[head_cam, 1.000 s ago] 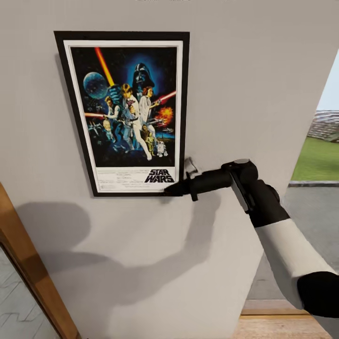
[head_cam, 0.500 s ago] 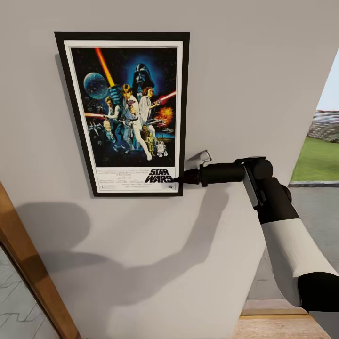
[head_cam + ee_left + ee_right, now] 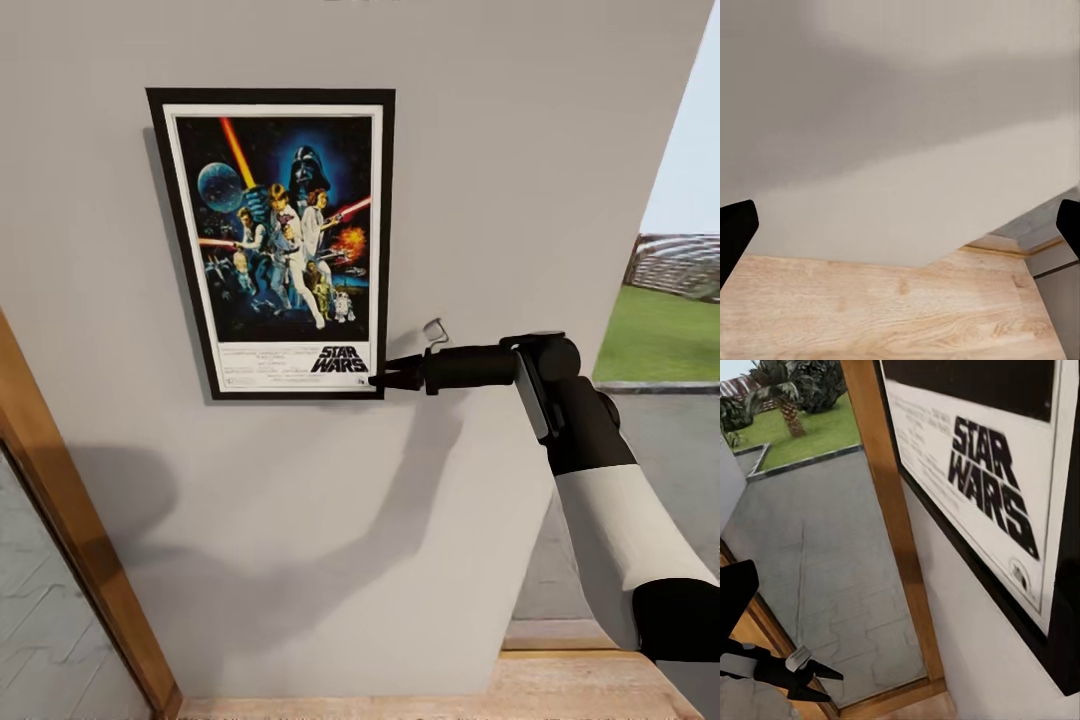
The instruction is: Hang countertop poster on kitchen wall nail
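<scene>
Hanging flat on the grey wall (image 3: 500, 150), the poster (image 3: 280, 240) sits upright, black frame square to the wall, "STAR WARS" lettering at the bottom. Nail is hidden behind it, so can't confirm the hook-up directly; judging by the level frame, it looks seated.

Wooden door frame (image 3: 70, 520) runs up beside the wall on the robot's left; wood floor (image 3: 560, 690) below; open doorway to the outside lawn (image 3: 660, 330) on the right.

Right arm reaches across from the right, right end effector (image 3: 385, 378) at the poster's lower right corner, tips touching or just beside the frame edge. Right wrist view shows the frame corner (image 3: 1061, 607) very close with white border and lettering, one dark finger (image 3: 735, 592) at the edge. Fingers look spread wide apart, so they don't clamp the frame.

Left end effector (image 3: 900, 225): fingers spread wide apart, holding nothing, pointed at wall and floor.

Step in hand, as I judge it: release and retreat. Do it well by keeping the fingers wide apart while pulling straight away from the wall, no sideways drag, so the corner isn't nudged and the frame doesn't swing or lift off its nail.
</scene>
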{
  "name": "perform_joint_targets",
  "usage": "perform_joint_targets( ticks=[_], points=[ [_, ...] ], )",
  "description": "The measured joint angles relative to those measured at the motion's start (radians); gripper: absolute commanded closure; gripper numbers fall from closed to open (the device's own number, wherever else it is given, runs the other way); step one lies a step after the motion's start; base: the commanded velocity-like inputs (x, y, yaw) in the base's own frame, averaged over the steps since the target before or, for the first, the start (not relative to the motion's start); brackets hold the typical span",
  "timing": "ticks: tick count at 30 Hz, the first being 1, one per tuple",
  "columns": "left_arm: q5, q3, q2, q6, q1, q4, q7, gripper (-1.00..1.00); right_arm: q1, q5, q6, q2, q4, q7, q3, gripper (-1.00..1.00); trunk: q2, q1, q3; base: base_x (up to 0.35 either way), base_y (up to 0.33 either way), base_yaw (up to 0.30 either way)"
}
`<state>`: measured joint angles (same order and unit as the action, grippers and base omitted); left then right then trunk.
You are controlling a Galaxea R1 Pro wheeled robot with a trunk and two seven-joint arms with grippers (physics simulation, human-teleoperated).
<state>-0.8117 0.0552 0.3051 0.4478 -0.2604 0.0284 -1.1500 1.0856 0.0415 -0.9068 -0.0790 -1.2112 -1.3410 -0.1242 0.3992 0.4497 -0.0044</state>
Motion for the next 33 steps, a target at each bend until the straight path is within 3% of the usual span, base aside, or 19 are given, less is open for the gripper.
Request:
perform_joint_targets(
  ticks=[16,22,24,26,27,28,29,30,32,33],
  points=[
    [0.000,0.000,0.000,0.000,0.000,0.000,0.000,-1.00,-0.015,0.007,0.002,0.000,0.003,-0.006,-0.001,-1.00,0.000,0.000,0.000,-0.102,0.000,0.000],
    [0.000,0.000,0.000,0.000,0.000,0.000,0.000,-1.00,-0.088,0.024,0.011,-0.003,0.001,-0.008,0.000,-1.00,0.000,0.000,0.000,-0.015,0.000,0.000],
    [0.000,0.000,0.000,0.000,0.000,0.000,0.000,-1.00,-0.159,0.027,0.058,-0.005,0.001,-0.010,0.002,-1.00,0.000,0.000,0.000,-0.002,0.000,0.000],
    [0.001,0.001,0.000,0.000,0.000,0.001,0.000,-1.00,-0.187,0.028,0.071,-0.006,0.001,-0.010,0.003,-1.00,0.000,0.000,0.000,-0.001,0.000,0.000],
    [0.001,0.001,0.000,0.000,0.000,0.001,0.000,-1.00,-0.223,0.029,0.082,-0.006,0.001,-0.011,0.003,-1.00,0.000,0.000,0.000,0.000,0.000,0.000],
    [0.006,0.011,-0.003,-0.001,0.000,0.003,0.001,-1.00,-0.322,0.066,0.161,-0.011,0.003,-0.011,0.061,-1.00,0.000,0.000,0.000,0.000,0.000,0.000],
    [0.006,0.009,-0.004,-0.001,0.000,0.003,0.002,-1.00,-0.513,0.070,0.207,-0.011,0.006,-0.011,0.100,-1.00,0.000,0.000,0.000,0.000,0.000,0.000],
    [0.006,0.007,-0.004,-0.001,0.000,0.003,0.003,-1.00,-0.663,0.076,0.257,-0.013,0.009,-0.009,0.136,-1.00,0.000,0.000,0.000,0.000,0.000,0.000],
    [0.006,0.004,-0.004,-0.001,0.000,0.000,0.009,-1.00,-0.842,0.077,0.434,-0.014,0.063,-0.008,0.222,-1.00,0.000,0.000,0.000,0.000,0.000,0.000],
    [0.007,0.003,-0.005,0.000,0.001,-0.001,0.025,-1.00,-0.944,0.075,0.548,-0.015,0.134,-0.005,0.248,-1.00,0.000,0.000,0.000,0.000,0.000,0.000]
  ],
)
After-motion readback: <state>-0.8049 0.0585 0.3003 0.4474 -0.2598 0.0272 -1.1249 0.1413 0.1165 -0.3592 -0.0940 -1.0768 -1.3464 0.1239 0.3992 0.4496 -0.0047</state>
